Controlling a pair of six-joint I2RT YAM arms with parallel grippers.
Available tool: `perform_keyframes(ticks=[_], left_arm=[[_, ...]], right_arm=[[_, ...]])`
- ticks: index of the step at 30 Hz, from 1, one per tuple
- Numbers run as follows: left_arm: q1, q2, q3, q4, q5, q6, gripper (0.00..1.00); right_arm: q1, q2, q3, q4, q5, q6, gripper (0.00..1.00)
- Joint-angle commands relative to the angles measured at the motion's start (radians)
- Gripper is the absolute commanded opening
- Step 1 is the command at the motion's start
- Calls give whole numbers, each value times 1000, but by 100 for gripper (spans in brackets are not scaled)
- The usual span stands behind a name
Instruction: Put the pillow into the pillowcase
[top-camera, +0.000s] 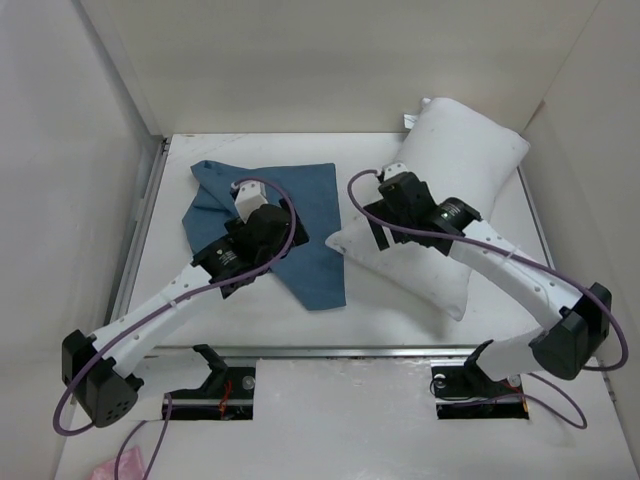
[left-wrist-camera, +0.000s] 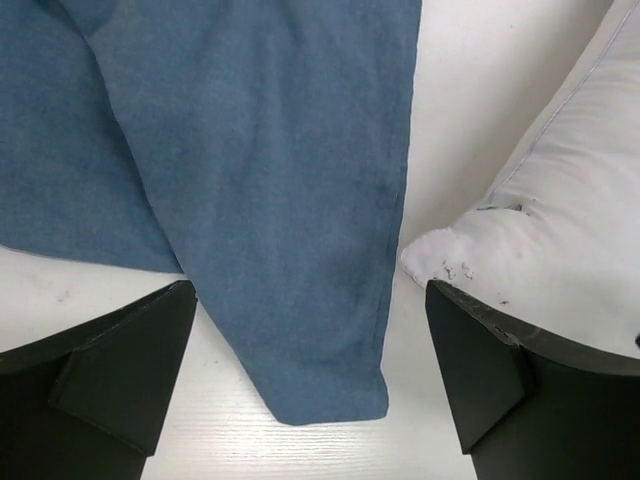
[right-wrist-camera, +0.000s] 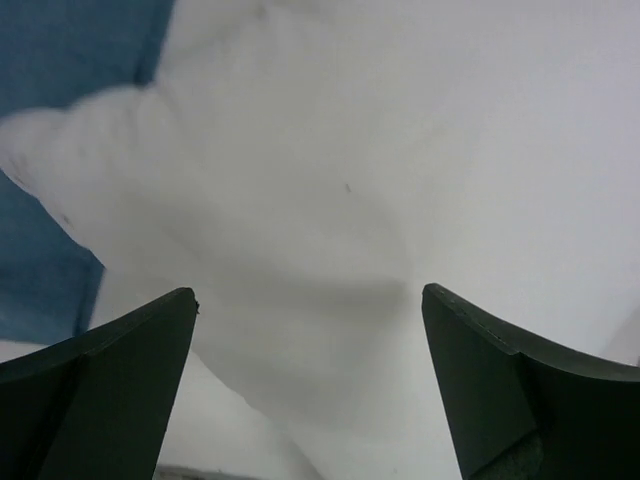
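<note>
Left gripper (left-wrist-camera: 308, 300): jaws apart, empty, positioned over the pillowcase (top-camera: 310, 215), which lies flat left of centre, toward the far edge of the table (top-camera: 260, 325). Right gripper (right-wrist-camera: 308, 295): jaws apart, empty, positioned over the pillow (top-camera: 470, 170), which runs from the far right corner toward centre, just beside the pillowcase. No insertion is done. Opening the case, gripping and inserting all remain.
</note>
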Motion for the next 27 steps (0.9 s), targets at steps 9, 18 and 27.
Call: perform_keyframes(ticks=[9, 18, 27], left_arm=[[9, 6, -23, 50, 97, 62, 100], [9, 50, -2, 52, 95, 98, 100], [9, 292, 90, 105, 130, 188, 91]], right_arm=[[-3, -7, -195, 182, 56, -85, 100], [-111, 90, -254, 519, -4, -30, 20], [-189, -195, -154, 645, -8, 69, 0]])
